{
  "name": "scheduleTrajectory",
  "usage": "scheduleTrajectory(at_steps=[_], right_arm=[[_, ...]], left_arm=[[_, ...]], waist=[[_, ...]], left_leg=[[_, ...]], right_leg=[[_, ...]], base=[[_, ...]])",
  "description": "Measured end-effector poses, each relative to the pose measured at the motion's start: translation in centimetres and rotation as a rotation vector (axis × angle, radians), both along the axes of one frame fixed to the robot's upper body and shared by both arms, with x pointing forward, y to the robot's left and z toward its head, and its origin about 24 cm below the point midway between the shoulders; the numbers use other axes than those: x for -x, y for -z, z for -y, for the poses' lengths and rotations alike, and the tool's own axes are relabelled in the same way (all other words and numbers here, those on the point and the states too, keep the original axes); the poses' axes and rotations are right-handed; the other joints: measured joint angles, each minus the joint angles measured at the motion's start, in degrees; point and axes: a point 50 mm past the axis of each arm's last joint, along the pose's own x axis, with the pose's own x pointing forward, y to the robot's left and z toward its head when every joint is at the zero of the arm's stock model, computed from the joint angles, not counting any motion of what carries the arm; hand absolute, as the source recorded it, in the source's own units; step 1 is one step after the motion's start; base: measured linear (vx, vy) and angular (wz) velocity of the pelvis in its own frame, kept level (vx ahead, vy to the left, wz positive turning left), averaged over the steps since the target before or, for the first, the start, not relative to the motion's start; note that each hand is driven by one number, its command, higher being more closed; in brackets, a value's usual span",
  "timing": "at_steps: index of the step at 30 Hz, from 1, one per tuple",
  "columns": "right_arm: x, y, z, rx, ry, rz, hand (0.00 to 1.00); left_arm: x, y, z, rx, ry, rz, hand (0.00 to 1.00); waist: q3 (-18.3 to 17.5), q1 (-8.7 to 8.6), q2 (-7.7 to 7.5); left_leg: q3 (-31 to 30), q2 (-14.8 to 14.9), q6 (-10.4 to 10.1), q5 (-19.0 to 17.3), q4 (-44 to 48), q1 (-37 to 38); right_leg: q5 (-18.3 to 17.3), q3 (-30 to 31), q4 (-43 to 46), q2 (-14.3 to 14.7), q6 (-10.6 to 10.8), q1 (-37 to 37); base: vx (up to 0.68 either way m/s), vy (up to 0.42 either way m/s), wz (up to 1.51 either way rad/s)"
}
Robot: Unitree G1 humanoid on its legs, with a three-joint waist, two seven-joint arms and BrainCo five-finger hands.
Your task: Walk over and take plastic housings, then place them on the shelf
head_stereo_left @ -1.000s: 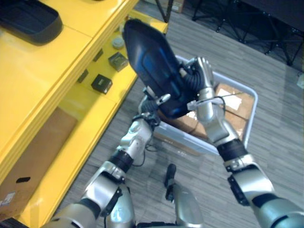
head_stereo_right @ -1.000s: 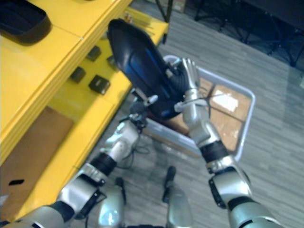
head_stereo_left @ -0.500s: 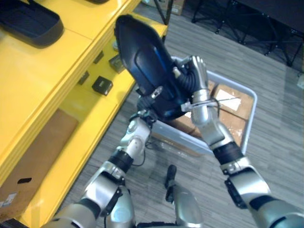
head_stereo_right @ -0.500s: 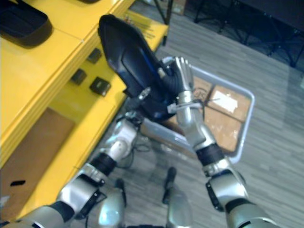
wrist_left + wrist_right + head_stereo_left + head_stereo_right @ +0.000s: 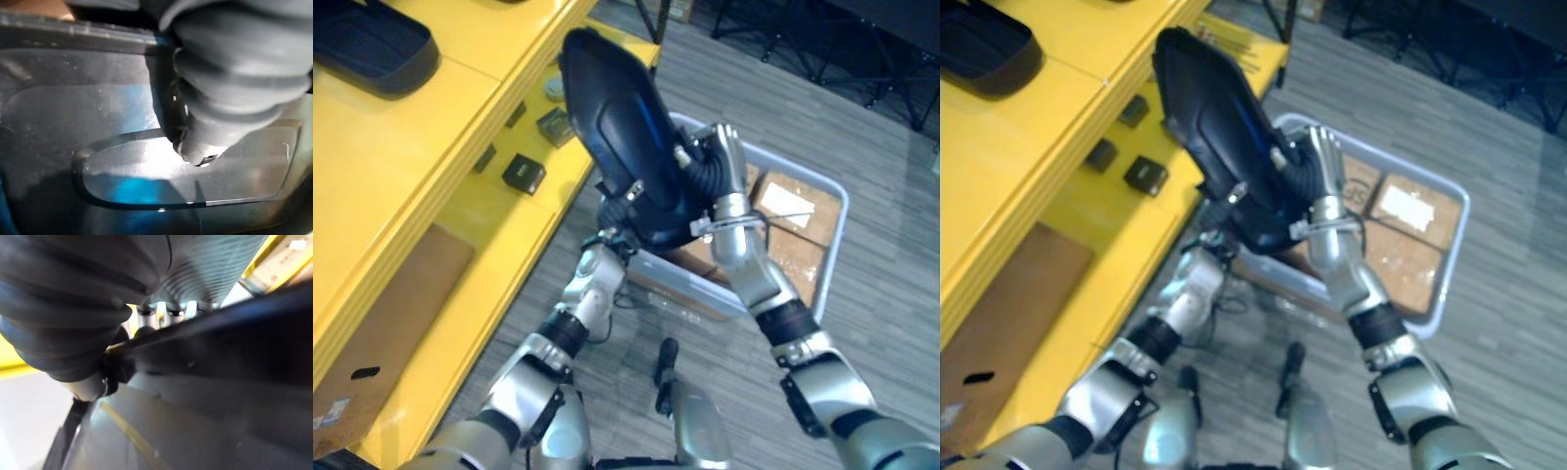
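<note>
Left eye: dark housing [image 5: 617, 127] is up in the air between both hands, beside the yellow shelf [image 5: 431, 127] edge and above the grey bin [image 5: 839, 220]. Right hand [image 5: 722, 157] has its fingers straight and together, flat on the housing's far side. Left hand [image 5: 628, 192] sits at its lower edge (mostly hidden under it).

Left wrist: the left hand's grip can't be told.

Right wrist: finger row [image 5: 164, 313] runs behind the rim.

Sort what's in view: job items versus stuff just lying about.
Job: black housing, carried by left hand and right hand; yellow shelf; second housing on its top; grey bin.
Lying about: small dark boxes on a lower level; cardboard sheet below them.
</note>
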Motion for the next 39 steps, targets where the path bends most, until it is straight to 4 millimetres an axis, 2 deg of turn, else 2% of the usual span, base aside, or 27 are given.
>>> scheduleTrajectory(at_steps=[6,14,19,22,25,27,30,33,36,39], right_arm=[[0.1,1.0,1.0,-0.042,0.024,-0.038,0.00],[0.3,2.4,1.1,-0.087,0.037,-0.101,0.00],[0.5,3.0,0.5,-0.250,0.001,-0.156,0.00],[2.0,1.9,-0.1,-0.377,-0.078,-0.108,0.00],[4.7,-1.3,-3.2,-0.482,-0.320,0.037,0.00],[5.7,-2.5,-3.8,-0.531,-0.406,0.083,0.00],[7.7,-3.5,-2.4,-0.667,-0.616,0.103,0.00],[9.2,-3.2,-1.5,-0.775,-0.827,0.067,0.00],[10.0,-3.1,-0.7,-0.840,-0.930,0.081,0.00],[10.3,-2.3,0.6,-0.907,-0.922,0.077,0.00]], left_arm=[[0.3,-1.8,-0.5,-0.215,-0.107,0.103,1.00],[0.4,-3.1,-1.1,-0.429,-0.186,0.193,1.00],[0.7,-4.0,-1.2,-0.609,-0.331,0.276,1.00],[0.7,-4.1,-1.7,-0.694,-0.426,0.287,1.00],[0.9,-2.6,-2.2,-0.800,-0.475,0.245,1.00],[1.3,-1.3,-2.1,-0.855,-0.476,0.209,1.00],[1.7,1.3,-3.2,-0.896,-0.518,0.097,1.00],[2.2,3.0,-5.0,-0.921,-0.588,0.014,1.00],[2.8,4.3,-5.9,-0.925,-0.633,-0.043,1.00],[3.8,5.9,-6.7,-0.945,-0.674,-0.092,1.00]], waist=[[0.0,-0.04,-0.01],[0.1,-0.19,-0.26],[0.2,-0.84,-0.32],[0.2,-1.32,-0.28],[0.3,-2.32,-0.15],[0.3,-2.83,-0.13],[0.3,-2.80,-0.12],[0.4,-3.15,0.12],[0.4,-2.93,0.23],[0.2,-2.90,0.40]], left_leg=[[0.0,0.1,0.0,0.0,0.0,0.0],[0.2,0.1,-0.1,-0.1,0.1,-0.1],[0.6,0.1,0.0,-0.2,0.1,-0.1],[1.1,0.2,0.0,-0.6,0.3,-0.1],[2.0,0.4,0.1,-1.2,1.0,-0.1],[2.3,0.5,0.1,-1.4,1.2,0.0],[3.2,0.5,0.1,-1.5,0.8,1.0],[3.3,0.6,0.1,-1.9,0.4,2.9],[3.5,0.6,0.5,-2.6,0.6,3.1],[3.6,0.7,0.5,-2.8,1.2,3.2]], right_leg=[[0.0,0.0,0.0,0.1,0.0,0.0],[0.1,0.1,-0.5,0.2,0.0,0.0],[0.3,0.5,-0.8,0.4,0.0,-0.2],[0.4,1.0,-0.9,0.6,0.0,-0.4],[0.6,2.3,-0.9,1.0,0.0,-1.0],[0.6,2.4,-0.9,1.1,0.1,-1.0],[0.6,2.8,-0.9,1.1,0.1,-0.6],[0.3,2.9,-1.1,1.3,0.3,1.1],[0.1,2.9,-2.1,1.3,0.7,2.3],[0.7,3.0,-3.2,1.4,0.8,2.8]], base=[[0.00,0.000,0.00],[0.00,0.000,0.00],[0.00,0.003,-0.03],[0.00,0.002,-0.10],[0.01,0.017,-0.19],[0.02,0.023,-0.08],[0.02,0.022,-0.09],[0.01,0.005,-0.03],[-0.02,0.009,0.00],[0.00,0.009,-0.01]])
